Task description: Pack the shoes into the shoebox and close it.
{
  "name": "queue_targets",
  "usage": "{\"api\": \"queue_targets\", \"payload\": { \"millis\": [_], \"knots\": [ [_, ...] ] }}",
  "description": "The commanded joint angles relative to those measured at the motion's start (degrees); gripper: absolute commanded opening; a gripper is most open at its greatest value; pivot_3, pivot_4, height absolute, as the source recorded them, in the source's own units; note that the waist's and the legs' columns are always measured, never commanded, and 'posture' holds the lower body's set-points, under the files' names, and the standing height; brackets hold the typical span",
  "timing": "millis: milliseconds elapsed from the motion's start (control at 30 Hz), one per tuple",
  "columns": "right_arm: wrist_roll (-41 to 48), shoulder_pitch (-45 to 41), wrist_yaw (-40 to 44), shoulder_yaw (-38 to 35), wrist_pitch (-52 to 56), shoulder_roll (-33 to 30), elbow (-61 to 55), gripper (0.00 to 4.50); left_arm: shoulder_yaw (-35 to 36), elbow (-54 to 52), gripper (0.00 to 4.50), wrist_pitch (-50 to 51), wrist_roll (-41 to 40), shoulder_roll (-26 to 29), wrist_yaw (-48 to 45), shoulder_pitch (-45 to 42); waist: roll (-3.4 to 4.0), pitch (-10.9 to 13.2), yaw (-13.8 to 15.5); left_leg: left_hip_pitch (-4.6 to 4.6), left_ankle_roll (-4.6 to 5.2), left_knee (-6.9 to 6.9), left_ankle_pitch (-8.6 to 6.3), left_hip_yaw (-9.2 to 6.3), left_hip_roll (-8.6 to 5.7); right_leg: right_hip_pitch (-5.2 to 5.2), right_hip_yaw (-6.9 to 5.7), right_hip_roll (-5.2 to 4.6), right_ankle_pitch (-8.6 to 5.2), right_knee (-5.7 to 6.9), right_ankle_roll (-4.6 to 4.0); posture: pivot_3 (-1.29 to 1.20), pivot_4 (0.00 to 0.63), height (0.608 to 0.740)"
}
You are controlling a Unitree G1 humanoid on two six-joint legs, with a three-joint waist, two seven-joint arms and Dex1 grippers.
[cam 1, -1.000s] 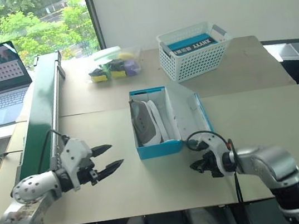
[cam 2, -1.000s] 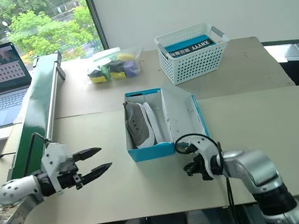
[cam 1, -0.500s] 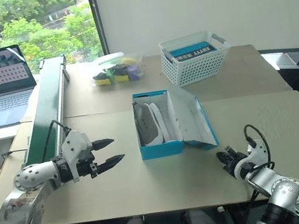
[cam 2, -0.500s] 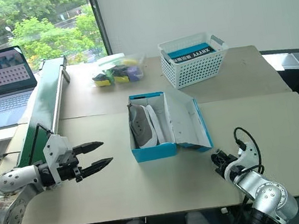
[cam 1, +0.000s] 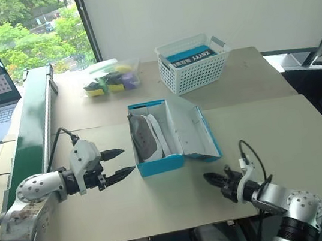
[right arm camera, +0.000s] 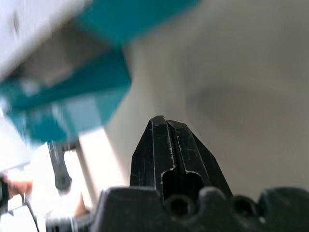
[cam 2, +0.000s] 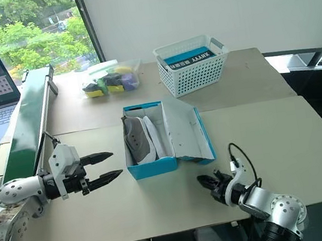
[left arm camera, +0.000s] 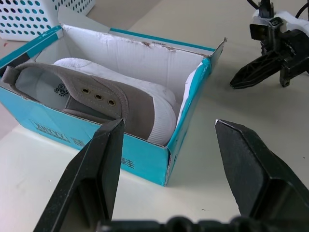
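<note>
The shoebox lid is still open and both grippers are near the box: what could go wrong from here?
1. The shoes lie packed in the shoebox, but its lid leans open toward the right gripper, which is shut. A closed tip pushing the lid may slide the light box instead of folding it.
2. The left gripper hangs open, apart from the box, so nothing braces it.
3. The torn corner may catch the lid.

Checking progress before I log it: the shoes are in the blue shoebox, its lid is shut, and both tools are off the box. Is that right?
Not quite. The lid of the shoebox is open, leaning toward the robot's right, as the left eye view shows. The shoes are inside, and the left tool and right tool are off the box.
</note>
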Motion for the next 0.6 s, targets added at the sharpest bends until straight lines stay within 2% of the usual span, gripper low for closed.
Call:
{"api": "queue_targets", "payload": {
  "millis": [33, 267, 367, 500, 600],
  "knots": [
    [-1.3, -3.9, -0.5, 2.5, -0.2, 1.5, 2.2, 0.03, 1.7, -2.3, 3.19, -0.8, 0.0, 0.5, 0.5, 0.6, 0.08, 0.0, -0.1, 0.01, 0.01, 0.00, -0.01, 0.01, 0.00, 0.00, 0.01, 0.01, -0.01, 0.01, 0.00, 0.00, 0.150, 0.737],
    [-7.4, -10.8, -5.6, 2.4, -6.8, 5.3, 9.0, 0.03, 3.3, -4.1, 3.19, -0.1, -0.4, 0.7, 1.5, 2.9, 0.29, 0.2, 0.0, -0.09, 0.00, 0.02, -0.02, 0.09, 0.00, -0.12, 0.05, 0.02, 0.00, -0.02, 0.02, 0.00, 0.150, 0.737],
    [-8.7, -12.6, -9.3, -0.7, -12.5, 6.6, 12.2, 0.03, 3.9, -5.0, 3.19, 0.4, -0.7, 0.7, 1.9, 3.7, 0.24, 0.1, 0.1, -0.07, -0.01, 0.04, -0.03, 0.11, 0.01, -0.10, 0.05, 0.01, 0.03, -0.03, 0.05, 0.00, 0.150, 0.737],
    [-6.4, -13.3, -13.6, -5.3, -19.8, 8.0, 12.8, 0.03, 4.3, -5.5, 3.19, 0.6, -0.8, 0.8, 2.2, 4.1, 0.31, 0.0, 0.5, 0.20, -0.02, 0.05, -0.03, 0.15, 0.02, 0.15, 0.07, -0.01, 0.05, -0.06, 0.06, 0.00, 0.150, 0.737],
    [-4.5, -12.4, -16.6, -5.9, -24.0, 8.5, 12.1, 0.03, 4.3, -5.9, 3.19, 0.8, -0.9, 0.8, 2.4, 4.2, 0.29, 0.0, 0.9, 0.13, -0.02, 0.11, -0.03, 0.15, -0.02, 0.18, 0.05, -0.09, 0.00, -0.16, 0.00, 0.00, 0.150, 0.737]
  ]
}}
